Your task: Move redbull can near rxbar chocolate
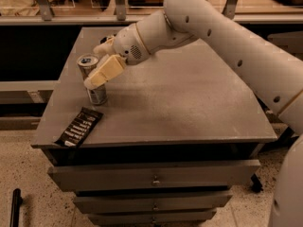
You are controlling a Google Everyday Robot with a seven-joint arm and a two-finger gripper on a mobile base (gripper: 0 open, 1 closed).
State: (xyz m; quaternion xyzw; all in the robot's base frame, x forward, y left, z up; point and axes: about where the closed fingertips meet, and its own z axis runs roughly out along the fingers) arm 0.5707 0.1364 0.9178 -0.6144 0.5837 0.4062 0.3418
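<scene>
The redbull can (94, 94), slim and silver-blue with a silver top, stands upright at the left side of the grey table (189, 108). My gripper (96, 66) comes in from the right and is open around the can. One cream finger (105, 71) crosses the can's front and the other sits behind it. The can's base looks to be on or just above the tabletop. The rxbar chocolate (79, 126), a flat black-brown bar with white lettering, lies at the front left edge, just in front of the can.
The white arm (222, 37) spans the table from the right. The table's left edge (57, 93) and front edge are close to both items. Drawers (154, 176) sit below the tabletop. A shelf rail runs behind the table.
</scene>
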